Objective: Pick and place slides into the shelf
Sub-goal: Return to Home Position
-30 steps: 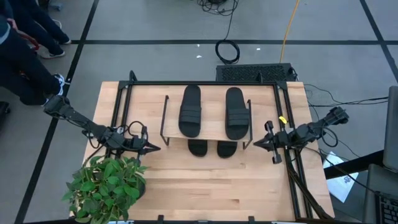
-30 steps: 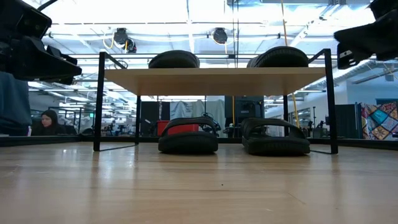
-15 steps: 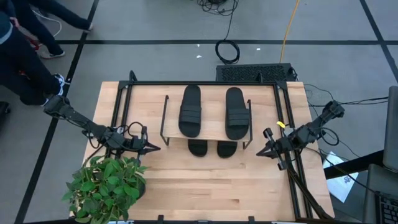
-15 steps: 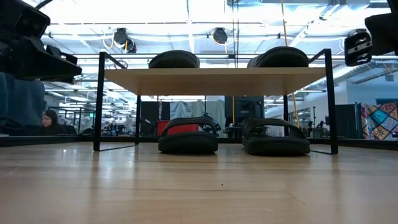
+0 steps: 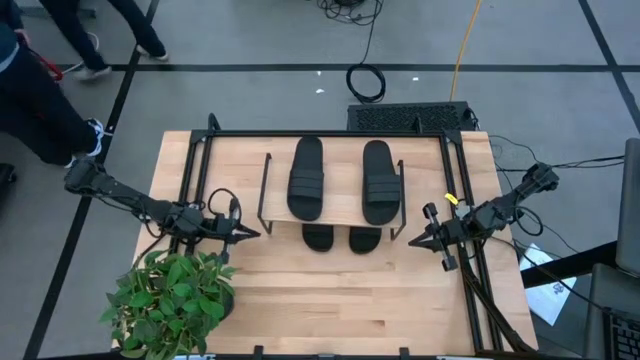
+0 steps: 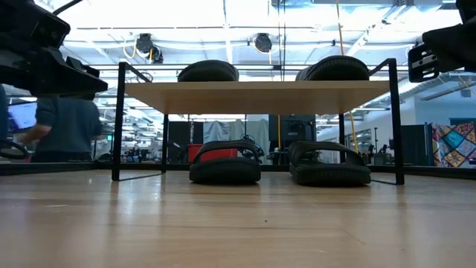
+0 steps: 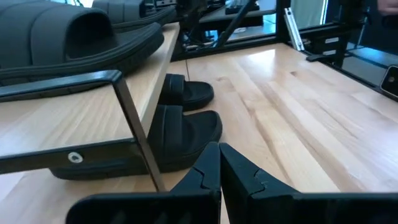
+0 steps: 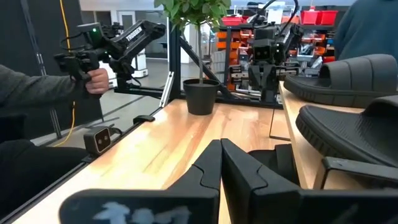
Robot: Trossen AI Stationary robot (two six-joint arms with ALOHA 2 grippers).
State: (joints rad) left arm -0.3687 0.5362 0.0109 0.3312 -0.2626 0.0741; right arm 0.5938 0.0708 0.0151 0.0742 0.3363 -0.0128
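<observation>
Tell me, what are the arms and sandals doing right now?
Left gripper and right gripper shut, empty, flanking the shelf. Two slides on top, two underneath. Plant nearby, not blocking.

Overhead view evenly lit; pale wooden tabletop (image 5: 340,290) bright, shadows soft. Low view backlit: white ceiling strip lights (image 6: 186,15) blown out; matte black slide sandals (image 6: 224,171) under light wooden shelf board (image 6: 256,92) left in shade. Beyond, person in blue-grey top (image 6: 71,130) rendered soft, possibly motion blur.

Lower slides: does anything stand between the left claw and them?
Yes, partly: the shelf leg stands before the near slide, as the left wrist view shows. The left claw, shut, is beside that leg; nothing else visible is between.
</observation>
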